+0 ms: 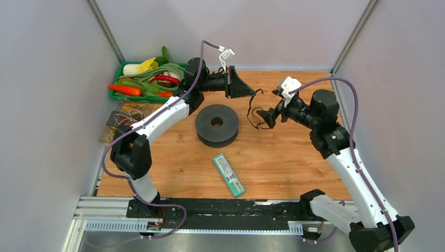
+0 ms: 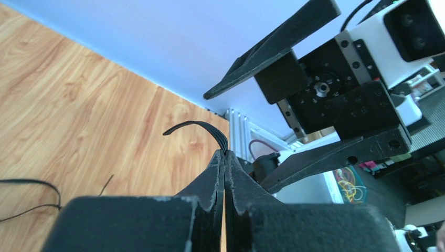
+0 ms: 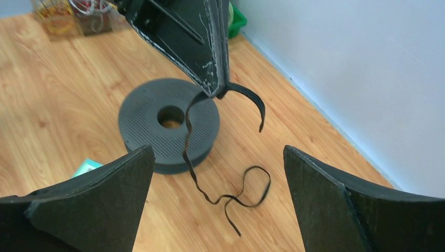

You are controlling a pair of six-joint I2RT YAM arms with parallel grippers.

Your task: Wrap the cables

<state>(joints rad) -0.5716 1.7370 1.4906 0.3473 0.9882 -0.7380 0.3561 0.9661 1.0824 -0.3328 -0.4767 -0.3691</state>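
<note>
A thin black cable hangs limp from my left gripper, which is shut on its upper end above the wooden table. In the left wrist view the fingers pinch the cable, and a short end curls out past them. The dark grey round spool lies flat to the left of the cable. My right gripper is open and empty, just right of the hanging cable. In the right wrist view the cable's lower part hangs looped in the air between its spread fingers, and the spool is beyond.
A green flat box lies in front of the spool. A green basket of toy vegetables stands at the back left, with a tangle of yellowish wires in front of it. Grey walls close in three sides.
</note>
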